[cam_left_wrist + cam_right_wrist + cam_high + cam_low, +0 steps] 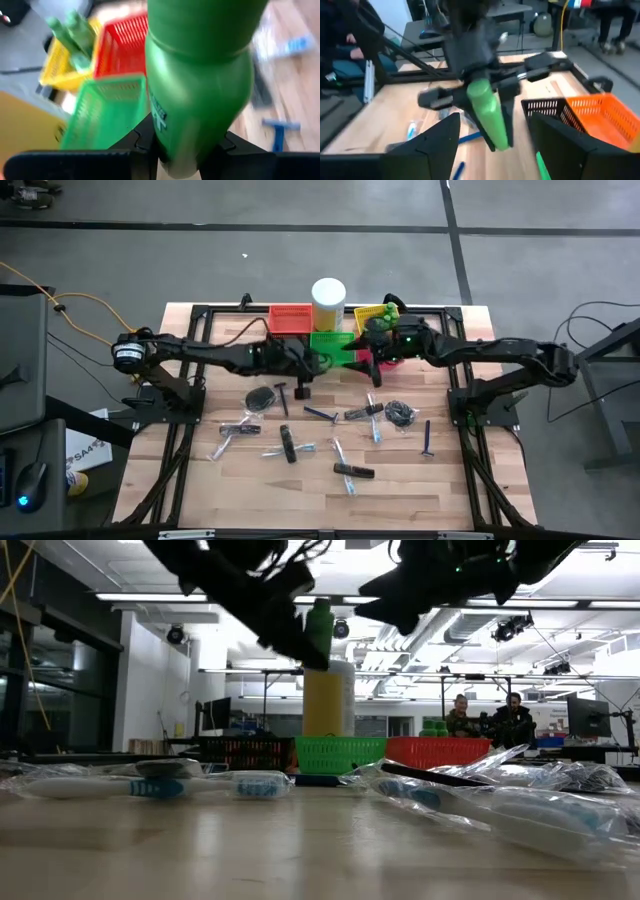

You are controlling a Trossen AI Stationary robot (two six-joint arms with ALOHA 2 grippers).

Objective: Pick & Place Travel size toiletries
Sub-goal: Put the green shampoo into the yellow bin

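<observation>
The left tool (pixel 185 155) grips a green bottle (pixel 197 80) by its lower end and holds it above the table (pixel 200 480), close to the green basket (pixel 330 342). In the left wrist view the bottle fills most of the picture and hides much of what lies behind it. In the low view the bottle (pixel 318 630) hangs in front of the tall white cylinder (pixel 328 695), with both arms cut off at the top edge. The right tool (pixel 492 145) hovers beside the left one with its fingers part open towards the bottle.

What the green basket and the red basket (pixel 290 317) hold cannot be made out from above. The yellow basket (pixel 370 313) carries several green bottles (pixel 386 310), standing up above its rim.

On the bare wood nearer the front lie a blue razor (pixel 320 414), a clear-wrapped toothbrush (pixel 290 450), a black stick (pixel 354 471) and a dark coiled bundle (pixel 401 414), the stick lying across the toothbrush.
</observation>
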